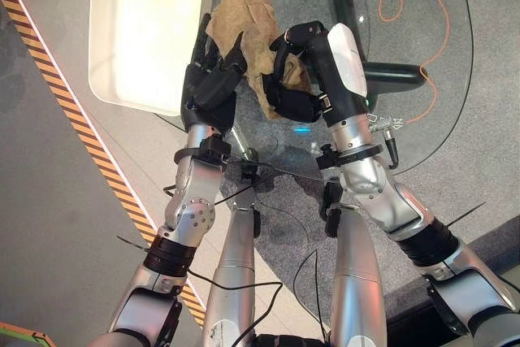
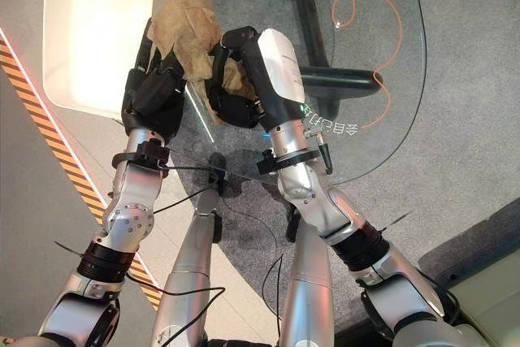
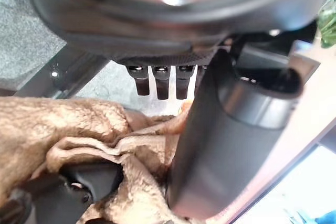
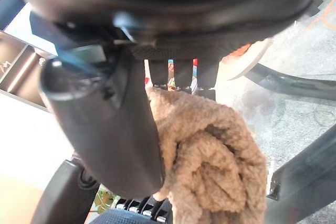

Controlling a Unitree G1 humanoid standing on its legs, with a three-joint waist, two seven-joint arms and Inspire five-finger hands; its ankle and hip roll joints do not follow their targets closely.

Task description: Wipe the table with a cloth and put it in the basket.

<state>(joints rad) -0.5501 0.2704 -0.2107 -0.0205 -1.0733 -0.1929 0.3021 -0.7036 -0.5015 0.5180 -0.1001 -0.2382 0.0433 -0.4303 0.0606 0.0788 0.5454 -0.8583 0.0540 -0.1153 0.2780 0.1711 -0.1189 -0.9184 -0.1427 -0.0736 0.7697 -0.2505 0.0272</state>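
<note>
Right robot hand gripping cloth (image 1: 252,22).

Tan fuzzy cloth (image 1: 253,26), crumpled and bunched, held above the glass counter (image 1: 422,62) just beside the white basket (image 1: 146,30), higher than its right rim.

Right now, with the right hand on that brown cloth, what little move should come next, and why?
Probably close the left hand on the cloth, so the right can let go. The right hand has it bunched in its fingers, beside the basket's rim.
</note>
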